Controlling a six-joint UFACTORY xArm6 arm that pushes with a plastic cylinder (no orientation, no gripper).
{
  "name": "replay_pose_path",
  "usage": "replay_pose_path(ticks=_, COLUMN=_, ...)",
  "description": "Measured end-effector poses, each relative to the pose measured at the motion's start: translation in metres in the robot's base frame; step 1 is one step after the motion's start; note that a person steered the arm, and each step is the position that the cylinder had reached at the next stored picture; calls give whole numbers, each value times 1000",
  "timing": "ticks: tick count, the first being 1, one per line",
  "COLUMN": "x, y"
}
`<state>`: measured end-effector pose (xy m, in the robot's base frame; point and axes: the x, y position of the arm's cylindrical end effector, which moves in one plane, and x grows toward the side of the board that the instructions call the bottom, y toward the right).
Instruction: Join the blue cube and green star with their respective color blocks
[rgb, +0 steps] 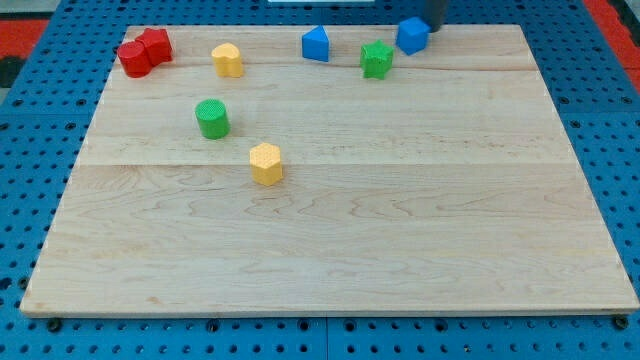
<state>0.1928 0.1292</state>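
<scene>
The blue cube (412, 35) sits near the board's top edge, right of centre. The green star (377, 60) lies just below and left of it, with a small gap between them. A second blue block (316, 44), with a pointed top, lies further left along the top edge. A green cylinder (212, 118) stands in the left half of the board. My tip (433, 30) is at the top edge, right against the blue cube's upper right side; only the rod's lower end shows.
Two red blocks (143, 52) touch each other at the top left corner. A yellow block (228, 60) lies right of them. A yellow hexagon block (266, 163) lies below and right of the green cylinder. The wooden board (400, 250) rests on a blue pegboard.
</scene>
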Motion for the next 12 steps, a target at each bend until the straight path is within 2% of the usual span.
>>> replay_pose_path(ticks=1, x=0, y=-66)
replay_pose_path(ticks=2, x=1, y=-46)
replay_pose_path(ticks=3, x=1, y=0)
replay_pose_path(ticks=4, x=32, y=-2)
replay_pose_path(ticks=6, x=37, y=-64)
replay_pose_path(ticks=7, x=37, y=-63)
replay_pose_path(ticks=9, x=79, y=-63)
replay_pose_path(ticks=12, x=87, y=-67)
